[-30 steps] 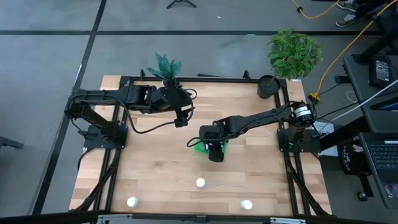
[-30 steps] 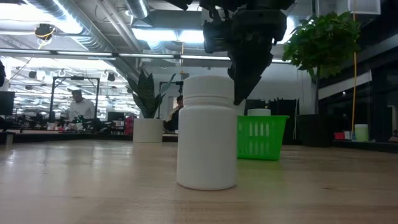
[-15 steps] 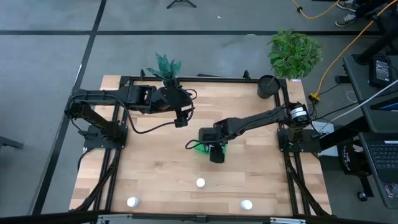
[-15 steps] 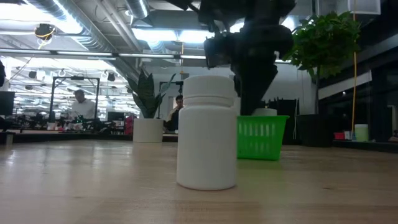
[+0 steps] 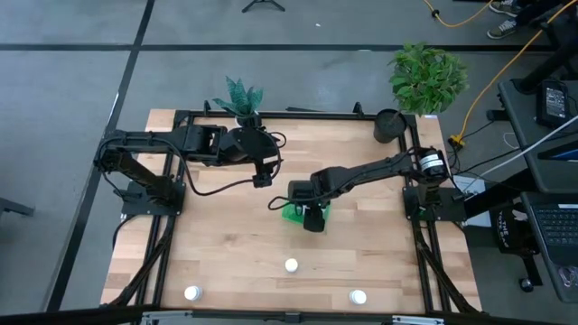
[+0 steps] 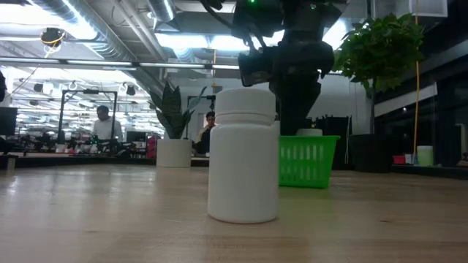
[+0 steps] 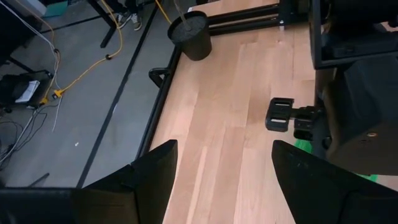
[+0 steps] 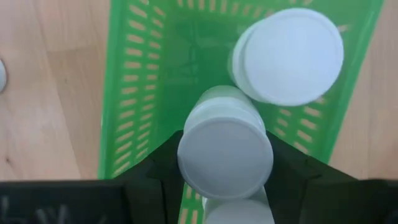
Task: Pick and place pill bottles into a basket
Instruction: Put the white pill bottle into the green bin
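A: Right gripper hanging directly over green basket, mid-table. Fingers clamped on 1 pill bottle, cap toward wrist camera, long axis vertical, pointing down into tray.

B: Basket contents?

A: 2 more bottles upright inside already, one partly hidden by the held one, the other just beside it, nearer a side wall. Green mesh floor free on the other side. Straight drop looks right; risk judged to be clipping the neighbour's cap.

B: Left side?

A: Left gripper waiting near the small potted plant, fingers spread wide, holding nothing.

B: Remaining?

A: 3 bottles standing near front edge. Middle one nearest the right arm. Black pot at back corner, well clear. Nothing blocking the drop.
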Controlling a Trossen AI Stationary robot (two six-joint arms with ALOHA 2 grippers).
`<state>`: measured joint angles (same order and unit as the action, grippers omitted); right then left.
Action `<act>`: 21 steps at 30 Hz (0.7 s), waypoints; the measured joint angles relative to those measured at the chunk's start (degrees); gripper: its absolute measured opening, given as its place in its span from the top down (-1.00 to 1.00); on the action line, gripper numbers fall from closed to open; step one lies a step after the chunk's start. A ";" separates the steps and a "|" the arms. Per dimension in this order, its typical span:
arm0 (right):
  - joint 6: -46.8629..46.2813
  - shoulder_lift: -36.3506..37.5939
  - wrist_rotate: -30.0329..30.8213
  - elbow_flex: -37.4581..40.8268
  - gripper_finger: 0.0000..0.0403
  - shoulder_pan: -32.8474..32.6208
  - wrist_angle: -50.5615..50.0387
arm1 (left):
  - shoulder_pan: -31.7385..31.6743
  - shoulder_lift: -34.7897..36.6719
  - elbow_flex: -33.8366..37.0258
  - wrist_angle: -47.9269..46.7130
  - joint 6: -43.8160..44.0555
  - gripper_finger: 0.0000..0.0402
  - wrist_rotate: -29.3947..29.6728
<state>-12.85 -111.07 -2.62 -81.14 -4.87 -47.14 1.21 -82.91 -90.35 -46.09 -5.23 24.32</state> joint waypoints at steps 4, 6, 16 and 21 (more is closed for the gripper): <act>0.84 0.00 0.01 0.00 0.19 0.22 -0.17 | 0.00 0.00 0.00 0.00 0.00 -0.27 -0.03; 1.00 0.00 0.01 0.00 0.19 0.27 -0.14 | 0.00 0.00 0.00 0.02 -0.02 -0.27 -0.03; 0.91 0.00 1.06 0.00 0.18 1.22 -0.28 | 0.00 0.00 0.00 0.01 -0.07 -0.27 -1.40; 0.99 0.00 1.08 0.00 0.09 1.40 -0.43 | 0.00 0.00 0.00 0.02 -0.07 -0.27 -1.42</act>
<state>-11.86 -111.07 -1.54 -81.14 -3.46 -47.57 1.21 -82.91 -90.35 -46.06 -5.30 22.90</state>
